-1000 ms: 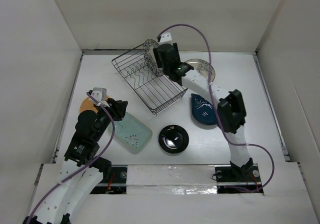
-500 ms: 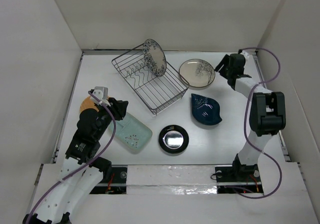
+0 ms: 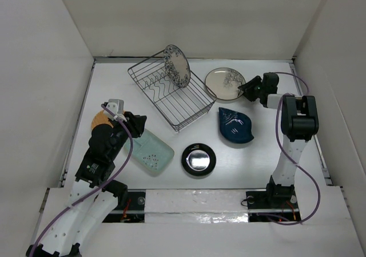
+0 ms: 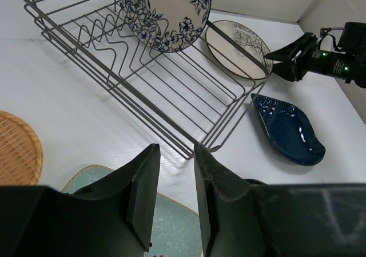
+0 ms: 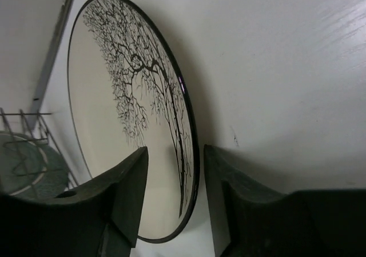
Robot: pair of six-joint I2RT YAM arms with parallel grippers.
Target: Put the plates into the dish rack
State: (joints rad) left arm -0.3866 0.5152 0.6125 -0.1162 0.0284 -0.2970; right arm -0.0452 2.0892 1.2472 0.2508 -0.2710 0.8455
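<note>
White tabletop point(image 3: 111, 88): right gripper point(image 5: 174, 154) jaws apart astride the flat cream plate point(image 5: 126, 125) rim — set to pinch it — left gripper point(image 4: 174, 154) part-open, empty.

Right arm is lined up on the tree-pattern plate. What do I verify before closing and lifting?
1. Right gripper jaws open, rim of the tree-pattern plate between them: ok.
2. Plate lies flat, apart from the blue teardrop plate: ok.
3. A finger under the rim: cannot tell.
4. Dish rack has free tines beside the floral plate: ok.
5. Left gripper open, empty, over the mint plate, left of the rack: ok.
</note>
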